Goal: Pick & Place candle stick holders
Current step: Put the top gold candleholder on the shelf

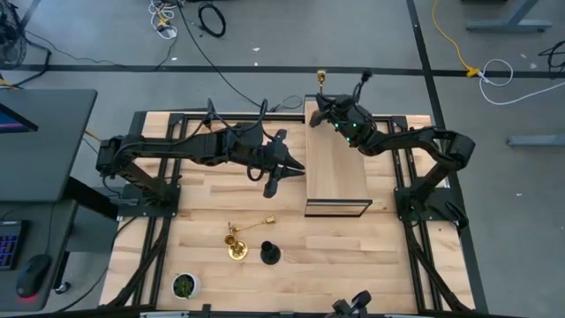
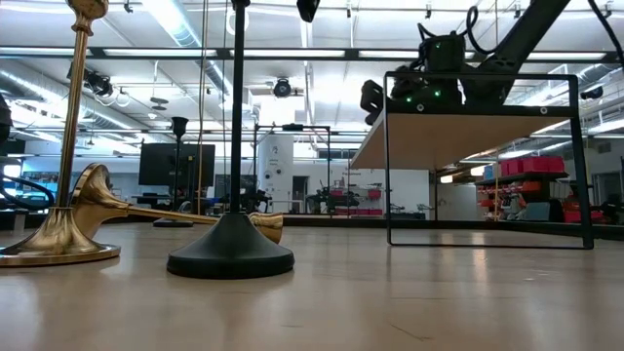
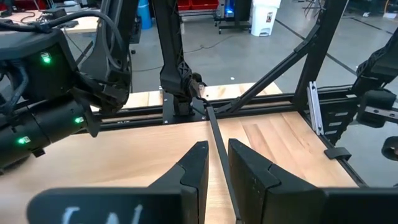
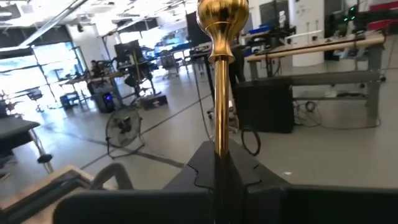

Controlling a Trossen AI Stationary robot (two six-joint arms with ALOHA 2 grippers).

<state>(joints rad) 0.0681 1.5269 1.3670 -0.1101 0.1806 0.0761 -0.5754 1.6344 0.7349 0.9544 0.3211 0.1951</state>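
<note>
My left gripper (image 1: 287, 166) is above the table's middle, beside the shelf, and is slightly open and empty. My right gripper (image 1: 320, 102) is over the shelf's far end, shut on a gold candlestick (image 1: 322, 78) whose rounded top (image 4: 222, 18) stands above the fingers. On the table's near part, one gold candlestick (image 1: 236, 248) stands on its base. Another gold one (image 1: 252, 225) lies on its side. A black one (image 1: 269, 254) stands on its base. My left gripper holds nothing. My right gripper pinches the gold candlestick's stem (image 4: 219, 146) between its two fingers, below the rounded top. The stem sticks out past the fingertips. The candlestick is held clear of the shelf and table, and its lower end is hidden by the gripper.
A raised wooden shelf on a thin black frame (image 1: 335, 163) stands right of centre and shows as a platform in the low view (image 2: 468, 132). A small round green plant pot (image 1: 184, 284) sits at the near left. Bare tabletop lies between the shelf and the near edge.
</note>
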